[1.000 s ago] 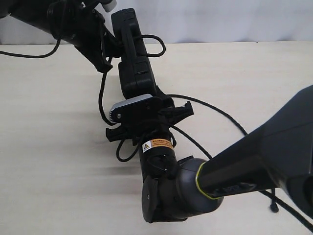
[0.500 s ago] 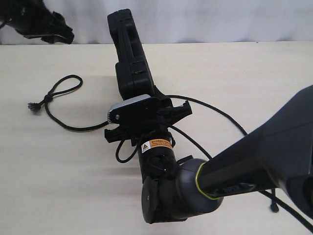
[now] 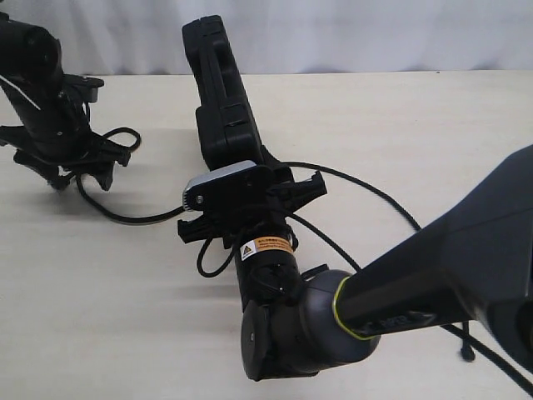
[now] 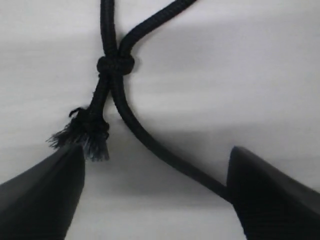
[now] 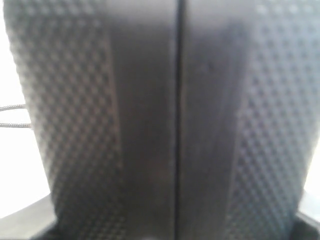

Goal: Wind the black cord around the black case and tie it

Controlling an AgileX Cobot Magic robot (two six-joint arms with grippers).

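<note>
Pale tabletop under a white backdrop is being used as the work surface. Compared with a second ago, the black cord is no longer being carried up beside the case's top. Its free end has been dropped at 9 o'clock of the case, and the left gripper is now being brought down over it, jaws spread wide and grasping nothing. In the left wrist view the knot and frayed tip are being framed between the open fingertips. A regrasp of that end is judged to be under way, so the tying is not yet done. The black case is being held on edge at centre, clenched at its 6 o'clock end by the right gripper. Much of the table at 5 o'clock is being hidden by the right arm. A black strand is trailing toward 4 o'clock; whether it is cord or cable cannot be told.
</note>
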